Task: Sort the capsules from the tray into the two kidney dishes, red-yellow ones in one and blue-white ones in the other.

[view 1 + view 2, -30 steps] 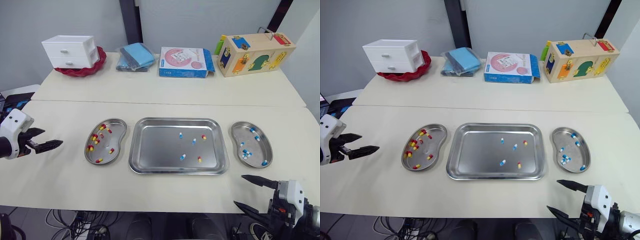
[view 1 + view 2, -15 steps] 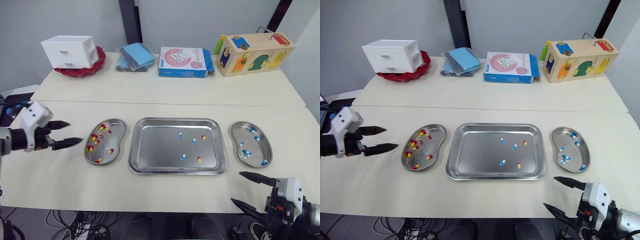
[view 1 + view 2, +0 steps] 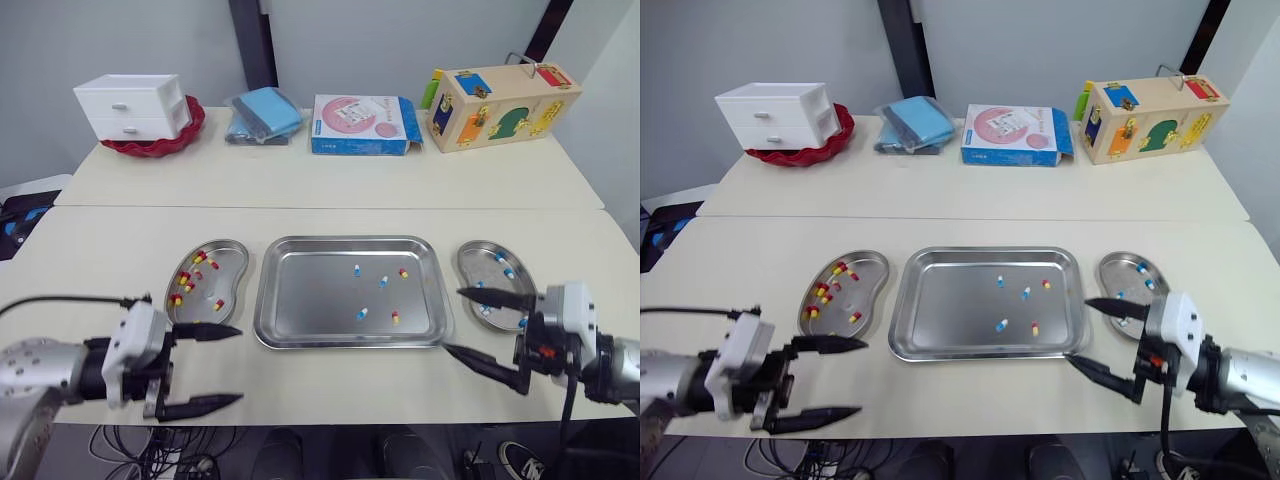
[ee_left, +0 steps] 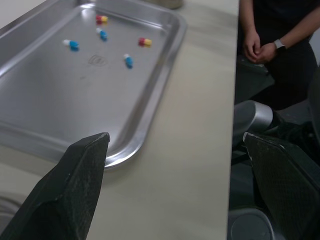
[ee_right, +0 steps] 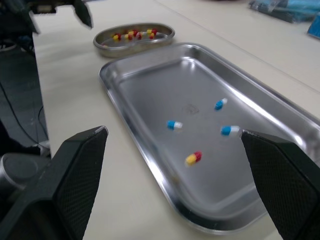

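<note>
The steel tray [image 3: 310,300] lies mid-table with three blue-white capsules [image 3: 383,282] and two red-yellow capsules [image 3: 396,318] in it. To its left, a kidney dish [image 3: 232,262] holds several red-yellow capsules [image 3: 186,285]. A second kidney dish [image 3: 470,255] on the right holds several blue-white capsules [image 3: 506,271]. My left gripper [image 3: 215,365] hangs open in front of the left dish, near the tray's front left corner, holding nothing. At the tray's front right corner my right gripper [image 3: 452,320] is open and empty. The right wrist view looks across the tray [image 5: 150,95] toward the left dish [image 5: 132,37].
Along the far table stand a white drawer unit [image 3: 130,105] in a red bowl, a blue packet [image 3: 262,112], a pink-and-blue box [image 3: 362,123] and a wooden toy box [image 3: 500,92]. A seated person [image 4: 280,45] shows beyond the table edge in the left wrist view.
Both arms have swung inward to the tray: the left gripper from the far left to in front of the left dish, the right gripper up from the table's front edge. Both stay open.
</note>
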`<action>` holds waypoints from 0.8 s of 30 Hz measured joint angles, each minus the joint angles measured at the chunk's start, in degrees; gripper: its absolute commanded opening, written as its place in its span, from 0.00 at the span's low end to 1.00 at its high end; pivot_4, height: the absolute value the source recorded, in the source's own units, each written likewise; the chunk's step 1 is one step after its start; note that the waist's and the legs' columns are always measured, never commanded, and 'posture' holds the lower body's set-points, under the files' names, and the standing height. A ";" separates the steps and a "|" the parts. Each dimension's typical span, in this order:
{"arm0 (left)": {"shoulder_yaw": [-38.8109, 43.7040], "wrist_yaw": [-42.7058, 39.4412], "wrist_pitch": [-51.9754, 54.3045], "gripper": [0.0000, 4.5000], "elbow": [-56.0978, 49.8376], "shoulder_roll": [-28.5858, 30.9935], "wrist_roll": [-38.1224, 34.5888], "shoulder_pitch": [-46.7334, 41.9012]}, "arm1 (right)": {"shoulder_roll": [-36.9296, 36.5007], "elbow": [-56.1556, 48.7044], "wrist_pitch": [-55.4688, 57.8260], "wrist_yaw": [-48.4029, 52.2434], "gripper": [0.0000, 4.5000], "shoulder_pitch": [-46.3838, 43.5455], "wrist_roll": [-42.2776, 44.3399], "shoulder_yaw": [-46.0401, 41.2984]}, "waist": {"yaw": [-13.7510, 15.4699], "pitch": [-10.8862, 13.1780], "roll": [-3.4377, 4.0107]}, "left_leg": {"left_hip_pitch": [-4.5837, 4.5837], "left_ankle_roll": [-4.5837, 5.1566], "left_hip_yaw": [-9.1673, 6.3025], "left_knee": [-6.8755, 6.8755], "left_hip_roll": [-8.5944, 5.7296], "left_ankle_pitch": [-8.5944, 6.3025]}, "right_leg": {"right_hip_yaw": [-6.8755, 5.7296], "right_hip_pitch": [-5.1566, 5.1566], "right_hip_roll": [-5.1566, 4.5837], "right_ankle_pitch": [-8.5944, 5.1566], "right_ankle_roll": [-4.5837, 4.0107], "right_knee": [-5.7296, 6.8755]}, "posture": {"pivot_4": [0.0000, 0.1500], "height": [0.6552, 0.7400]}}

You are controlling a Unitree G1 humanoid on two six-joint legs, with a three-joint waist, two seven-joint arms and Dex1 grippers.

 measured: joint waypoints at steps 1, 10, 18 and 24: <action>0.20 -0.33 -4.08 0.99 -0.19 -4.50 -0.11 2.87 | -1.28 -0.16 4.01 -2.26 1.00 -4.18 1.85 1.30 | -0.15 0.00 0.00 | 0.00 0.00 0.05 0.00 -0.01 0.00 | 0.05 0.01 -0.01 0.00 0.00 -0.01 | 1.00 1.00; -2.30 1.60 -25.24 0.99 4.77 -20.56 4.14 9.68 | -2.53 -2.04 17.87 -10.56 1.00 -16.41 6.21 9.11 | 1.01 -0.05 -0.21 | -0.12 0.00 -0.11 0.01 -0.03 0.00 | -0.10 -0.02 -0.01 0.02 0.03 -0.18 | 1.00 1.00; -5.09 5.96 -32.32 0.99 7.28 -22.86 6.26 11.47 | -1.03 4.25 26.89 -16.37 1.00 -32.00 -3.42 22.30 | 0.45 -0.06 -0.21 | -0.11 0.01 -0.10 -0.07 0.03 0.00 | -0.09 -0.13 0.02 0.02 0.01 -0.17 | 1.00 1.00; -6.13 6.35 -36.75 1.00 11.42 -22.82 6.32 11.97 | 3.00 5.08 31.92 -17.49 0.87 -36.59 -5.54 28.46 | 0.62 -0.05 -0.21 | -0.28 0.01 -0.13 -0.10 0.02 -0.01 | -0.14 -0.26 0.00 0.01 0.00 -0.26 | 1.00 1.00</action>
